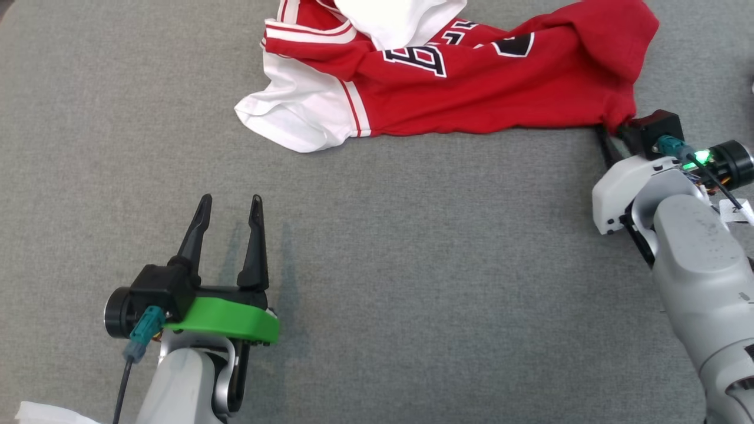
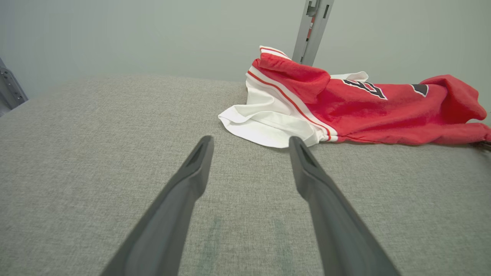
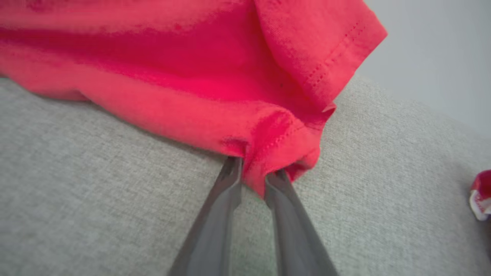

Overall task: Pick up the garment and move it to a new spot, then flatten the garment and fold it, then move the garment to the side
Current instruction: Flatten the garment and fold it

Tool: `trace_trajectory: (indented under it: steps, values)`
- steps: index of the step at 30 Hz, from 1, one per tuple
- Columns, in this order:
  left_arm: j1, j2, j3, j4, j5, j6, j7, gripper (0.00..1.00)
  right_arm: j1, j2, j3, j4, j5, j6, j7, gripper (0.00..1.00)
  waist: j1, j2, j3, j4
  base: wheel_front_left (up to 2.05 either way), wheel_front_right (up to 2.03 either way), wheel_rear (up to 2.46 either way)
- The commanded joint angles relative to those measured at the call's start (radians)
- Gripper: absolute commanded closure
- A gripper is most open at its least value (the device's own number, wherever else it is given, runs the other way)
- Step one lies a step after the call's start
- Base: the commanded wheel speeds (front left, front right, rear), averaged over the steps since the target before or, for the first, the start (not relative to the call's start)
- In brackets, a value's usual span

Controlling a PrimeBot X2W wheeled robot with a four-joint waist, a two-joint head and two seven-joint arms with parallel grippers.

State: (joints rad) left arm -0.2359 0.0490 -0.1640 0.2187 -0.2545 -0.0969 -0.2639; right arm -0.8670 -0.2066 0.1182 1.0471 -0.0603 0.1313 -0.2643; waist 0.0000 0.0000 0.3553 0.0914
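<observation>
The garment [image 1: 471, 88] is a red jersey with white sleeves and black-and-white lettering, lying crumpled at the far side of the grey padded surface [image 1: 412, 265]. My right gripper [image 1: 615, 132] is at the jersey's right end, and its tips are hidden under the red cloth. In the right wrist view the right gripper [image 3: 255, 170] has pinched a hemmed red corner of the garment [image 3: 191, 76] between its two fingers. My left gripper [image 1: 231, 203] stands open near the front left, well short of the jersey. In the left wrist view the left gripper [image 2: 250, 143] points at the garment's [image 2: 364, 111] white sleeve, with nothing between its fingers.
A grey metal post [image 2: 312, 27] rises behind the jersey against a pale wall. A small red-and-white scrap [image 3: 481, 193] lies at the right edge of the right wrist view. Something white [image 1: 47, 412] shows at the head view's bottom left corner.
</observation>
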Motion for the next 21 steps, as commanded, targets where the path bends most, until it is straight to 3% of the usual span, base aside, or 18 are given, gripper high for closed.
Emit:
trace_trajectory:
  steps: [1,7,14,21]
  values:
    - [0.01,0.003,0.006,0.002,0.001,-0.003,0.0,0.0,0.007,0.006,0.007,-0.011,0.018,-0.001,0.0,1.0,0.0,0.0,-0.015,-0.014,0.0,0.0,0.0]
    - [0.041,0.003,0.014,0.009,-0.001,0.001,0.0,0.0,0.088,0.017,0.101,-0.141,0.132,-0.001,0.0,1.0,0.0,0.0,-0.071,-0.059,0.0,0.0,0.0]
    - [0.088,0.004,0.045,0.008,0.005,0.008,0.0,0.0,0.271,-0.025,0.239,-0.352,0.307,-0.001,-0.001,1.0,0.0,0.0,-0.146,-0.132,0.0,0.0,0.0]
    - [0.128,0.009,0.093,-0.013,0.008,0.01,0.0,0.0,0.496,-0.078,0.293,-0.642,0.475,-0.001,0.105,1.0,0.0,0.0,-0.202,-0.204,0.0,0.0,0.0]
